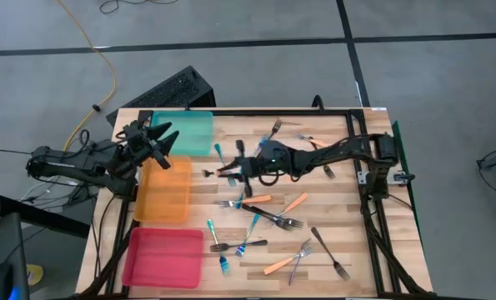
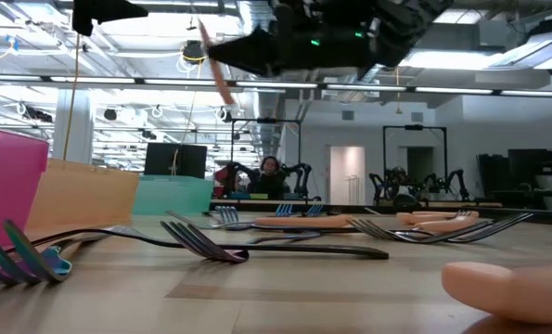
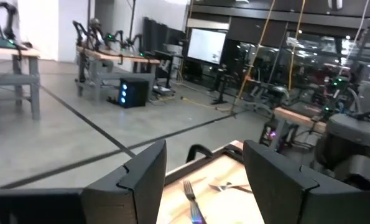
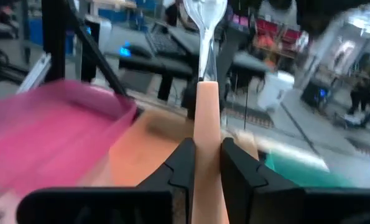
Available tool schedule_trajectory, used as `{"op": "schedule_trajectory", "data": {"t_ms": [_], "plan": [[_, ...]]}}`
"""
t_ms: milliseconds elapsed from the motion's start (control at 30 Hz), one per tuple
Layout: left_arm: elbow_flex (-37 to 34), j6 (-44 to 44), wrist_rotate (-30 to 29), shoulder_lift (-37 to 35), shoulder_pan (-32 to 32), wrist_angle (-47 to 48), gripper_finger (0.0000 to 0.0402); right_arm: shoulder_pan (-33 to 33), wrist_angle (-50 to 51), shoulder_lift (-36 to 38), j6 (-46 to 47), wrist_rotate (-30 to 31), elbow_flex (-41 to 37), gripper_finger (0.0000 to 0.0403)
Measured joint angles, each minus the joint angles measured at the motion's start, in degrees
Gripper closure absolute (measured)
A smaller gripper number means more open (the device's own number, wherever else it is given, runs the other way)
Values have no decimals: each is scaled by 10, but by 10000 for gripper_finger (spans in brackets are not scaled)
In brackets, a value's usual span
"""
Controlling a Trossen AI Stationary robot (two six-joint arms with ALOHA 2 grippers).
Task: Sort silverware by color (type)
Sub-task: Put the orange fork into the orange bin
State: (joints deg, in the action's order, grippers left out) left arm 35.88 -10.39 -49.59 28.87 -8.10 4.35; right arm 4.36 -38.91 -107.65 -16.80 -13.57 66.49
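Note:
Many slim forks (image 1: 268,218) with blue, orange or dark handles lie scattered on the wooden table (image 1: 348,208). My right gripper (image 1: 228,170) reaches in from the right to the table's middle and is shut on an orange-handled fork (image 4: 206,106), held above the table and pointing toward the trays. Up close, that gripper (image 4: 206,174) shows pink, orange and teal trays ahead of it. My left gripper (image 1: 160,143) waits open over the teal tray (image 1: 189,133) and the orange tray (image 1: 164,192); nothing is between its fingers (image 3: 144,180). My right gripper pinches the fork's orange handle (image 4: 206,146) between its two fingers (image 4: 183,165). The fingers lie roughly level and along the fork, whose metal tines (image 4: 204,15) point away toward the trays. The fork (image 2: 222,79) is lifted clear of the table.
The pink tray (image 1: 164,257) lies at the near left, below the orange one. Loose forks (image 2: 257,249) cover the middle and near right of the table. A black frame (image 1: 373,192) runs along the right edge. Beyond the far edge lie a black box and a yellow cable.

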Motion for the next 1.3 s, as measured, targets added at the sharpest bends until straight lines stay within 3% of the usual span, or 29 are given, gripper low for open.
{"op": "schedule_trajectory", "data": {"t_ms": [300,1000,1300], "plan": [[0,3,-3,-28,0,1,204,-10,12,-124,-2,-79,156,328],[0,3,-3,-87,0,14,204,-17,85,-368,-5,-121,510,320],[0,3,-3,-87,0,24,204,-17,169,-381,-94,-121,544,320]]}}
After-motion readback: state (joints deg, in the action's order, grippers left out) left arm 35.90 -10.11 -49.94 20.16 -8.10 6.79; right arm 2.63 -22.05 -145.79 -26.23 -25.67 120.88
